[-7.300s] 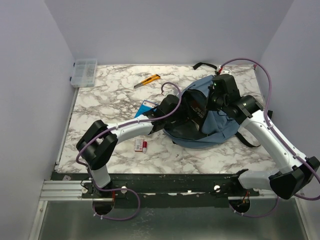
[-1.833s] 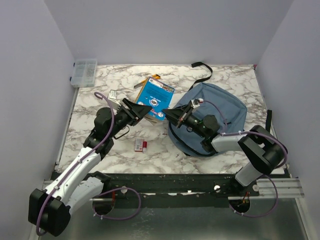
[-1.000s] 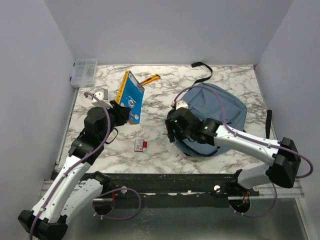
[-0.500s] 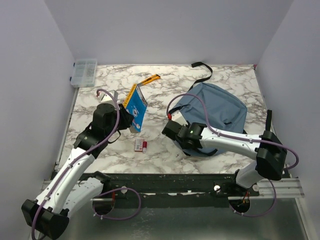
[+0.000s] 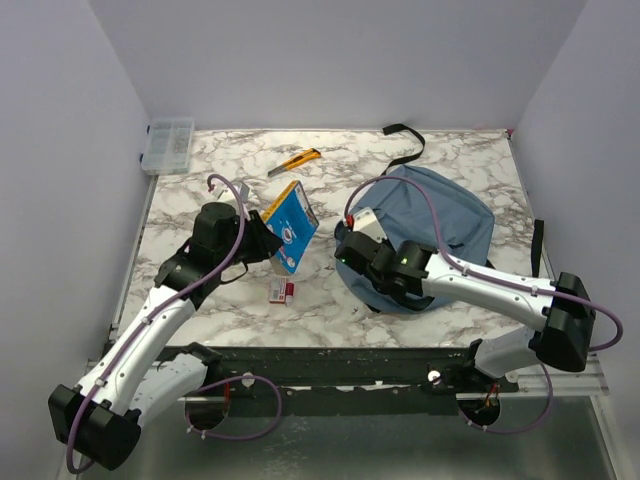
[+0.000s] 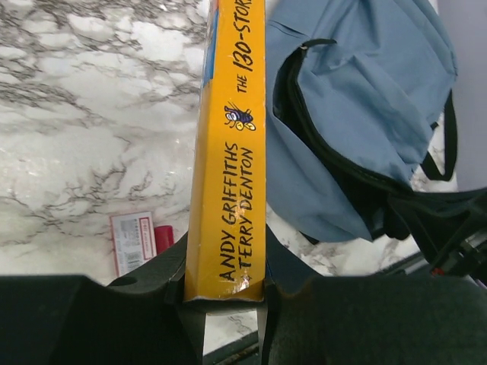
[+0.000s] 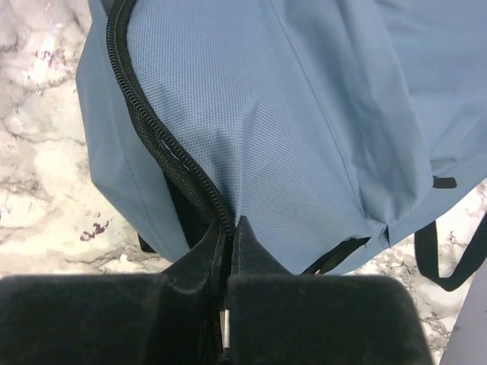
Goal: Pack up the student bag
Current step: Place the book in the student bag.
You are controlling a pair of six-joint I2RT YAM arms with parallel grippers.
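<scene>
The student bag [image 5: 445, 222] is a dusty-blue backpack lying at the table's right, with its dark zipper opening facing left. My left gripper [image 5: 263, 241] is shut on a book [image 5: 290, 224] with a blue cover and a yellow spine [image 6: 228, 152], held on edge just left of the bag's opening [image 6: 304, 114]. In the left wrist view the gripper [image 6: 226, 293] clamps the spine's lower end. My right gripper [image 5: 352, 246] is shut on the bag's zipper edge [image 7: 171, 156] at the left rim; in the right wrist view the gripper [image 7: 228, 237] pinches that rim of the bag [image 7: 304, 114].
A small red and white packet [image 5: 281, 290] lies under the book, also in the left wrist view [image 6: 137, 242]. A yellow utility knife [image 5: 297, 160] lies at the back middle. A clear plastic box [image 5: 168, 145] sits at the back left corner. Black straps [image 5: 405, 135] trail behind the bag.
My left gripper has carried the book right, closer to the bag's opening, and tilted it. My right gripper has shifted slightly back and right with the zipper edge.
</scene>
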